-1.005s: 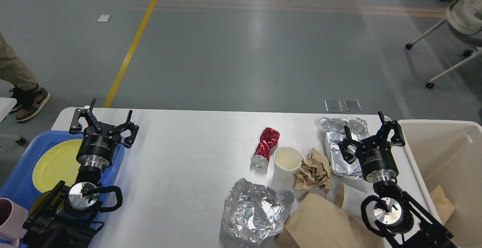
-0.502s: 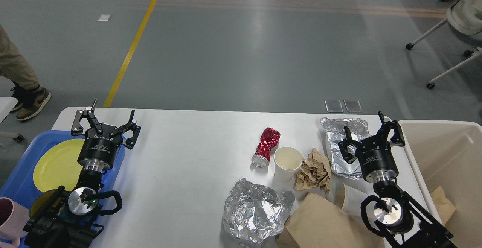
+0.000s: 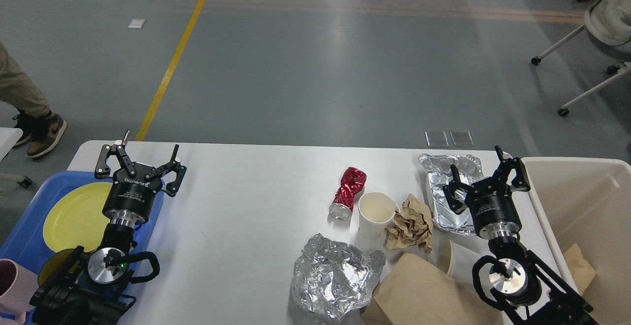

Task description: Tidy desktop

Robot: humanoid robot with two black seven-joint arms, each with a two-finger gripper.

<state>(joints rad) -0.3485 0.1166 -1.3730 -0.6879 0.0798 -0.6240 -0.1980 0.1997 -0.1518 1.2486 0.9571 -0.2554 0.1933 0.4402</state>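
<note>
Desktop (image 3: 236, 216) littered right of centre, crushed red can (image 3: 348, 193) touching paper cup (image 3: 374, 214), left gripper (image 3: 143, 160) and right gripper (image 3: 485, 179) both spread, nothing grasped.

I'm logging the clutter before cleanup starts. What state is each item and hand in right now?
Left hand: open, empty.
Right hand: open, empty.
Red can: crushed, lying on its side.
Paper cup: upright, empty.
Brown paper ball: crumpled.
Foil sheet: crumpled.
Foil tray: wrinkled, empty.
Brown bag: lying flat.
Beige bin: holds brown paper.
Desktop: cluttered on right.
</note>
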